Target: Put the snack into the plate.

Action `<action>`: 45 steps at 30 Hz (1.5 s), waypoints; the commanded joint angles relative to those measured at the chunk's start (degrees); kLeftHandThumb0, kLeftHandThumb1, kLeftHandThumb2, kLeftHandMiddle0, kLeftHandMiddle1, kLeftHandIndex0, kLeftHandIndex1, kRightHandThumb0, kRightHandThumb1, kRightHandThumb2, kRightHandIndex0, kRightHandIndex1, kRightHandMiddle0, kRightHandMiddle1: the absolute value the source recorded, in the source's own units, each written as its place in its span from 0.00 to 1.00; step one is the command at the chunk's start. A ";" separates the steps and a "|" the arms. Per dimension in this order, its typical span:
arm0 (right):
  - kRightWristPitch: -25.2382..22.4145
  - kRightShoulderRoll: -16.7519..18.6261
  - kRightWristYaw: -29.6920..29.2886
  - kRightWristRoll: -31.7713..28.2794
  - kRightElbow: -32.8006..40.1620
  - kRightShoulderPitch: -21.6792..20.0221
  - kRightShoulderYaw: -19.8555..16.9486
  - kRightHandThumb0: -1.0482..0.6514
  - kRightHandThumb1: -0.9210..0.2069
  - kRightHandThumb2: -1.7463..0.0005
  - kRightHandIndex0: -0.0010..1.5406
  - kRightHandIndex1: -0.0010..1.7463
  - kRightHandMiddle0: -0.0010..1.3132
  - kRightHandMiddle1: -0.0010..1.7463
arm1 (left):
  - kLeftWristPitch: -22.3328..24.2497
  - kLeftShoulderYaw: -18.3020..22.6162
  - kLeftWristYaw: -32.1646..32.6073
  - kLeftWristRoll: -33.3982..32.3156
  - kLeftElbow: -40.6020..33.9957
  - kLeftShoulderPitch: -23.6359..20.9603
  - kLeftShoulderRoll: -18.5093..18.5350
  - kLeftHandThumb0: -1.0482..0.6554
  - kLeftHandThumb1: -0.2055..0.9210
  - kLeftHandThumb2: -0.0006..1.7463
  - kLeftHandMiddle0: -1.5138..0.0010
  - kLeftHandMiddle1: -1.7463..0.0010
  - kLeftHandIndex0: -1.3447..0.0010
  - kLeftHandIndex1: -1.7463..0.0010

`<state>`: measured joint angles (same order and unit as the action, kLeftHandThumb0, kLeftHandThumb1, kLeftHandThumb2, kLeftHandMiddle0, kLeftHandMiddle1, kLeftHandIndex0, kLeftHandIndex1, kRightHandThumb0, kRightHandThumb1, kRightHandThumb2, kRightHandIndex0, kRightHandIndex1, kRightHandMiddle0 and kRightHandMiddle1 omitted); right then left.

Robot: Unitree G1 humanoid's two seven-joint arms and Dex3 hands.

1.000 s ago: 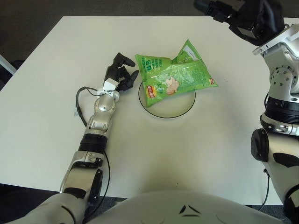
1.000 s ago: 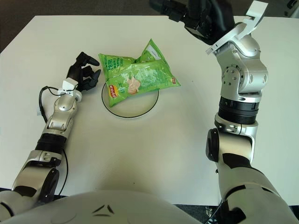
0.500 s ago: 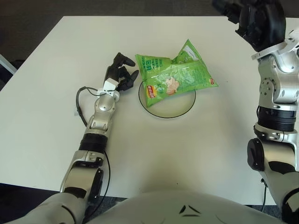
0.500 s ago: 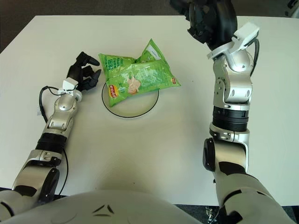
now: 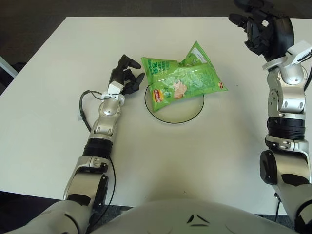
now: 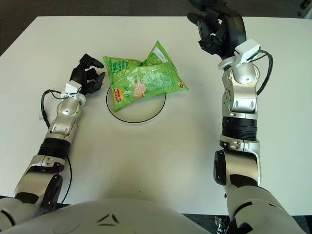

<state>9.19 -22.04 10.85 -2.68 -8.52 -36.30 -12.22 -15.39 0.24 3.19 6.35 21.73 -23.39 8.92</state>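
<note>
A green snack bag (image 5: 184,78) lies across the far half of a white plate with a dark rim (image 5: 178,115), its ends sticking out past the rim to the left and right. My left hand (image 5: 127,78) sits on the table just left of the plate, fingers loosely curled and holding nothing, close to the bag's left corner. My right hand (image 5: 258,27) is raised near the table's far right edge, well clear of the bag, fingers relaxed and empty.
The white table (image 5: 58,107) bears the plate and bag near its middle. A thin black cable (image 5: 84,105) loops off my left forearm onto the tabletop. Dark floor lies beyond the far edge.
My right arm has swung back toward my right side and turned more upright, its hand coming lower. The left hand, bag and plate have not moved.
</note>
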 commanded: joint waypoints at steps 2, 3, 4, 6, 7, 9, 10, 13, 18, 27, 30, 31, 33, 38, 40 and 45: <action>4.90 -0.56 -2.59 1.32 -5.07 1.86 -1.46 0.26 0.00 0.61 0.43 0.00 0.42 0.05 | 0.46 0.81 0.45 -1.20 4.16 3.76 -1.54 0.40 0.93 0.30 0.46 0.08 0.73 0.07; 6.02 -0.49 -3.01 1.22 -6.37 2.13 -1.77 0.26 0.00 0.61 0.43 0.00 0.41 0.05 | 0.24 1.01 0.53 -1.52 4.39 3.67 -1.69 0.40 0.93 0.30 0.46 0.08 0.73 0.07; 7.10 -0.43 -3.37 1.07 -7.55 2.43 -2.08 0.26 0.00 0.61 0.43 0.00 0.41 0.05 | 0.08 1.18 0.61 -1.81 4.57 3.60 -1.82 0.40 0.93 0.30 0.46 0.08 0.73 0.07; 9.00 -0.44 -3.88 1.00 -9.41 2.93 -2.50 0.26 0.00 0.61 0.43 0.00 0.40 0.04 | -0.14 1.43 0.70 -2.17 4.89 3.46 -1.97 0.40 0.93 0.30 0.46 0.07 0.73 0.07; 9.81 -0.49 -4.07 1.05 -10.15 3.11 -2.63 0.27 0.00 0.61 0.43 0.00 0.40 0.04 | -0.22 1.54 0.72 -2.27 5.00 3.40 -2.02 0.40 0.93 0.30 0.46 0.07 0.73 0.07; 11.35 -0.71 -4.55 1.21 -11.65 3.58 -2.99 0.27 0.00 0.62 0.43 0.00 0.40 0.04 | -0.42 1.76 0.75 -2.47 5.29 3.24 -2.12 0.40 0.93 0.30 0.46 0.07 0.73 0.07; 11.66 -0.88 -5.05 1.24 -12.30 4.05 -3.47 0.27 0.00 0.62 0.44 0.00 0.40 0.04 | -0.57 1.90 0.76 -2.62 5.49 3.13 -2.18 0.40 0.93 0.30 0.46 0.07 0.73 0.07; 12.12 -1.14 -6.07 1.25 -13.58 4.68 -4.18 0.28 0.00 0.63 0.44 0.01 0.42 0.05 | -0.93 2.17 0.73 -2.92 6.04 2.85 -2.24 0.40 0.93 0.30 0.46 0.06 0.73 0.07; 12.16 -0.98 -6.33 0.09 -15.48 6.27 -5.15 0.28 0.00 0.63 0.45 0.01 0.44 0.06 | -1.75 2.46 0.34 -3.60 7.12 2.37 -2.16 0.40 0.93 0.30 0.46 0.06 0.72 0.07; 11.96 0.34 -3.97 -4.38 -21.43 8.76 -6.56 0.29 0.00 0.63 0.51 0.02 0.45 0.11 | -2.82 3.03 -0.32 -4.26 8.49 1.77 -2.15 0.40 0.93 0.30 0.46 0.05 0.73 0.07; 11.98 1.57 -3.70 -4.51 -22.27 10.59 -5.78 0.29 0.00 0.64 0.55 0.01 0.38 0.26 | -3.10 3.21 -0.47 -4.45 8.69 1.72 -2.23 0.40 0.93 0.30 0.46 0.05 0.73 0.07; 11.83 1.86 -3.61 -4.55 -22.44 11.03 -5.60 0.30 0.00 0.63 0.56 0.01 0.36 0.31 | -3.17 3.26 -0.51 -4.49 8.72 1.71 -2.25 0.40 0.93 0.30 0.46 0.04 0.73 0.07; 11.00 2.58 -3.28 -4.81 -22.84 12.00 -5.30 0.31 0.00 0.63 0.58 0.01 0.34 0.37 | -3.30 3.33 -0.55 -4.52 8.76 1.71 -2.30 0.40 0.93 0.30 0.46 0.04 0.73 0.07; 8.68 4.04 -1.80 -6.03 -24.23 13.83 -5.08 0.33 0.00 0.62 0.62 0.02 0.32 0.42 | -3.59 3.60 -0.82 -4.72 8.82 1.77 -2.23 0.40 0.93 0.30 0.46 0.04 0.73 0.06; 8.28 4.56 -1.25 -6.88 -25.28 14.17 -5.23 0.34 0.00 0.62 0.63 0.03 0.32 0.44 | -3.70 3.68 -0.92 -4.81 8.88 1.78 -2.23 0.40 0.93 0.30 0.46 0.04 0.73 0.06; 8.02 6.59 1.41 -10.34 -28.55 14.78 -6.18 0.37 0.00 0.63 0.68 0.05 0.31 0.56 | -3.80 3.86 -1.38 -5.29 8.85 1.87 -2.15 0.40 0.91 0.32 0.46 0.03 0.74 0.06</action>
<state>17.52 -19.93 10.98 -10.64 -33.19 -26.20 -18.24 -18.48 4.24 2.44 1.26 27.51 -25.97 7.75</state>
